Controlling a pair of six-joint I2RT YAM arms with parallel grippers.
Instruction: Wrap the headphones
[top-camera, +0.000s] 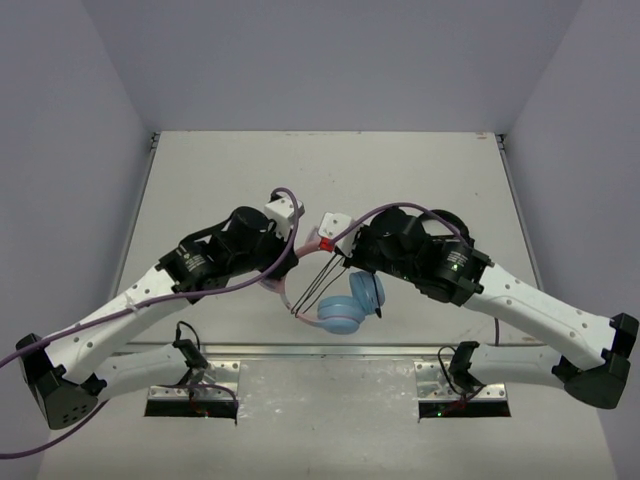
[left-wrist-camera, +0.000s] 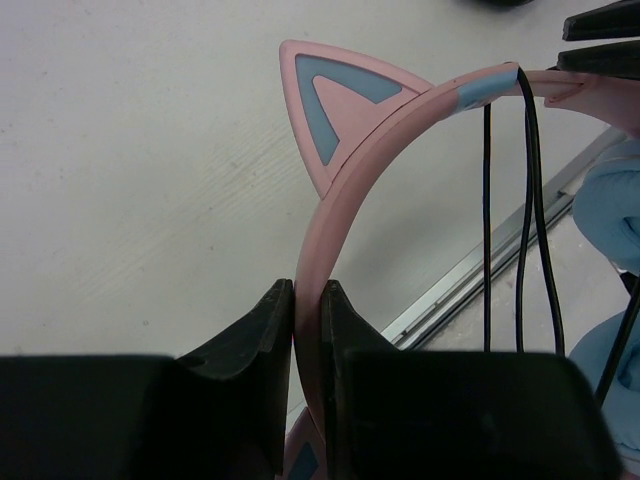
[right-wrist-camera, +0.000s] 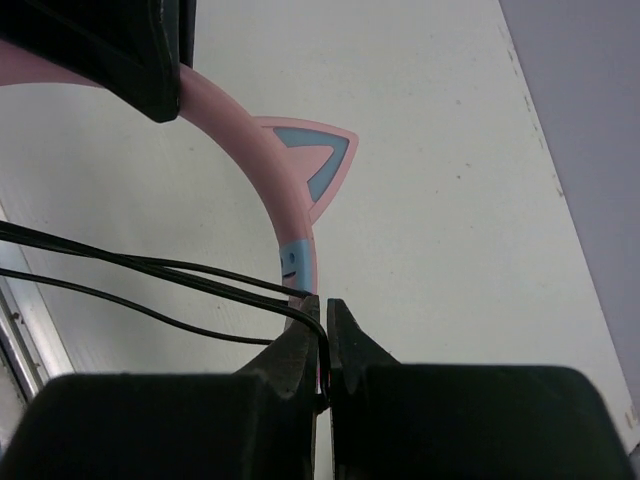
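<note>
Both arms are folded inward with elbows out, wrists meeting above mid-table. The left arm (top-camera: 150, 290) comes in from the left. The left gripper (left-wrist-camera: 307, 300) is clamped hard on the pink headband (left-wrist-camera: 345, 190) of the headphones (top-camera: 340, 315). The band arcs up and away from its fingertips, with one cat ear (left-wrist-camera: 335, 110) just ahead of them. The right arm (top-camera: 520, 295) mirrors it. The right gripper (right-wrist-camera: 322, 312) is pinched together on the thin black cord (left-wrist-camera: 487, 220), right at the band's blue section (right-wrist-camera: 297, 262). Cord loops run off to the left of its fingers. The blue ear cups (top-camera: 365, 293) sit below and between the two grippers, toward the bases. Can't tell if they touch the table (top-camera: 400, 170).
</note>
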